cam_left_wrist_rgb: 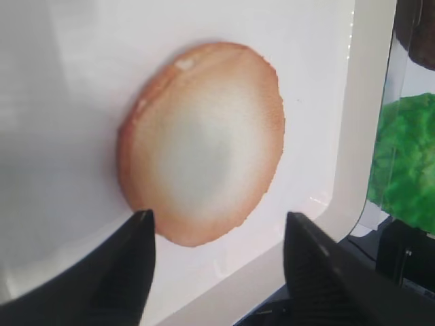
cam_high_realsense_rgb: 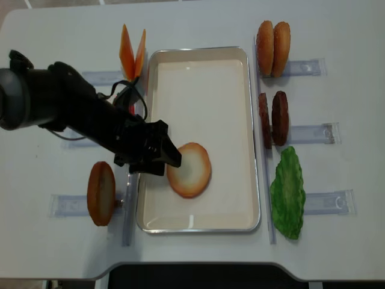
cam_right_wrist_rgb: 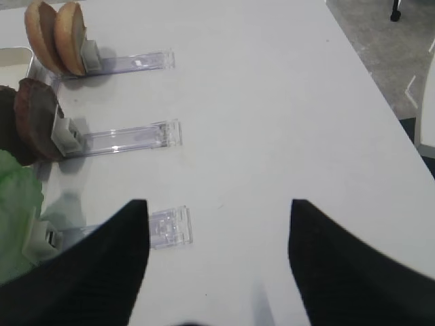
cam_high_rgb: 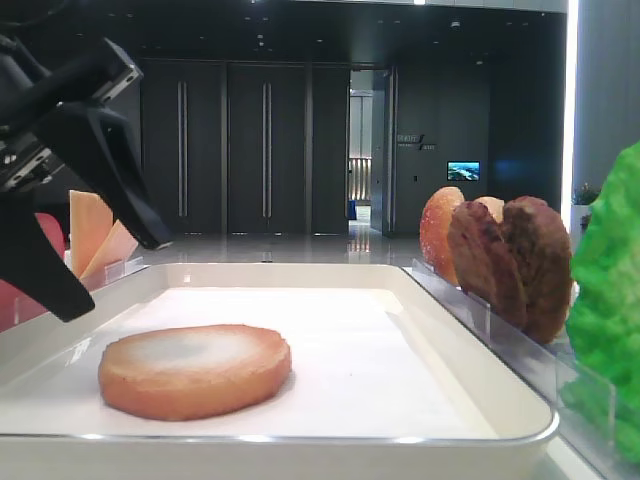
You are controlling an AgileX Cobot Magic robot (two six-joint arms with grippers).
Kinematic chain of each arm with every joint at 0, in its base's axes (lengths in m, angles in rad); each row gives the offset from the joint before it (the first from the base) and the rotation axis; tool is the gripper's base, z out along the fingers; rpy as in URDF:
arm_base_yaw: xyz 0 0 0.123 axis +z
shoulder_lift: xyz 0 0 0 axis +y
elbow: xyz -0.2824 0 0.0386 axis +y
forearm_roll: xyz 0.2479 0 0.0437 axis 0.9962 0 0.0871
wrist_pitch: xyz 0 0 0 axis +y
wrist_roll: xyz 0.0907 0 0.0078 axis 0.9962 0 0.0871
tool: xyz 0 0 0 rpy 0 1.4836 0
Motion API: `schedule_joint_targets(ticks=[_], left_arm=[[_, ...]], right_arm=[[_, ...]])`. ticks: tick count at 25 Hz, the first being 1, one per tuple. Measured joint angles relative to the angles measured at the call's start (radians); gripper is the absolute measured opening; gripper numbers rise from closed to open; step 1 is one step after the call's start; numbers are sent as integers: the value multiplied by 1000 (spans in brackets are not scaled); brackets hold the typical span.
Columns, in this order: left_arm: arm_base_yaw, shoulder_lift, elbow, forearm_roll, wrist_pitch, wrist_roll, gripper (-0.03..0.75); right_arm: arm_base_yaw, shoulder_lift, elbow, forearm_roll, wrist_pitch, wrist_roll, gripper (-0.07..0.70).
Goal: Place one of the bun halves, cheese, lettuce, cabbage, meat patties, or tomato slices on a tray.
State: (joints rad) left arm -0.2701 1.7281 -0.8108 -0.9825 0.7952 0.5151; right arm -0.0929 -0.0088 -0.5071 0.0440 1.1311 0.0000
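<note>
Bread first: your round bun half with its pale toasted face and golden rim lies flat on the paper inside the big white shiny-rimmed tray. Your black left gripper has its fingers apart, holding nothing. Your right gripper is spread too. Bumpy green lettuce waits beside the tray.

There is one white tray in the middle of the tabletop. Four bun halves show: one flat inside the tray, one near the left edge of the tabletop, and two near the far right corner. Two meat patties stand beside the right rim of the tray. One lettuce leaf lies toward the near right corner. Two cheese slices stand by the tray's far left corner.
</note>
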Motion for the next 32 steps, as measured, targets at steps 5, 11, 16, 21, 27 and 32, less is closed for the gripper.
schedule_joint_targets(ticks=[5,11,16,21,27,32], left_arm=[[6,-46,-41,85,6,-81,474],[6,-106,-167,154,77,-146,475],[10,-164,-273,237,135,-186,475],[61,-217,-339,313,193,-204,475],[162,-266,-343,498,261,-266,475],[251,-287,-343,682,305,-355,475]], right_arm=[[0,0,0,0,0,0,426],[0,0,0,0,0,0,426],[0,0,0,0,0,0,426],[0,0,0,0,0,0,426],[0,0,0,0,0,0,426],[0,0,0,0,0,0,426]])
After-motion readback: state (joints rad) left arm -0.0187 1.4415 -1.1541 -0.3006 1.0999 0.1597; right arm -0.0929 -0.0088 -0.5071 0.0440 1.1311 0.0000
